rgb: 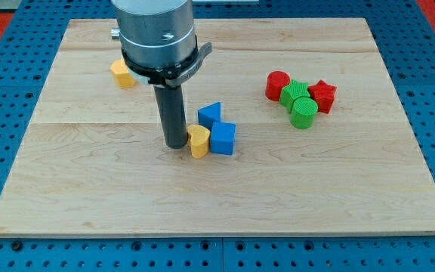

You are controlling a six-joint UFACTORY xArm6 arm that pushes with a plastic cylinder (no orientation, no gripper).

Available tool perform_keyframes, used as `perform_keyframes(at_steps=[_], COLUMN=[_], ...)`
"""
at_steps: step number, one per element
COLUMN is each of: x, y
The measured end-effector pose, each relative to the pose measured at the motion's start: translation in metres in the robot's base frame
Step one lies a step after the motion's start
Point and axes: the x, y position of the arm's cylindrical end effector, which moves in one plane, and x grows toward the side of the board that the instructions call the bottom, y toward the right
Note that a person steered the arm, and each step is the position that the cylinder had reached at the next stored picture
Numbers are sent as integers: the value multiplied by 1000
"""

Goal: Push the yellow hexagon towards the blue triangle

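A yellow heart (198,141) sits near the middle of the wooden board (89,189). It touches a blue cube (223,138) on its right. The blue triangle (210,115) lies just above them, close to both. My tip (175,144) is at the left side of the yellow heart, touching it or nearly so. The rod rises from there to the arm's grey body at the view's top.
A second yellow block (122,74) lies at the upper left, partly behind the arm. At the right, a cluster holds a red cylinder (277,85), a red star (322,96), a green block (293,94) and a green cylinder (303,112).
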Motion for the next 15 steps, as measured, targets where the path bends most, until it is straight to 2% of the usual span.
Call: perform_keyframes(at_steps=[2, 4, 7, 9, 10, 12, 14, 15], x=[-40, -104, -186, -146, -144, -159, -126, -126], y=[-60, -114, -147, -169, -171, -133, -103, -92])
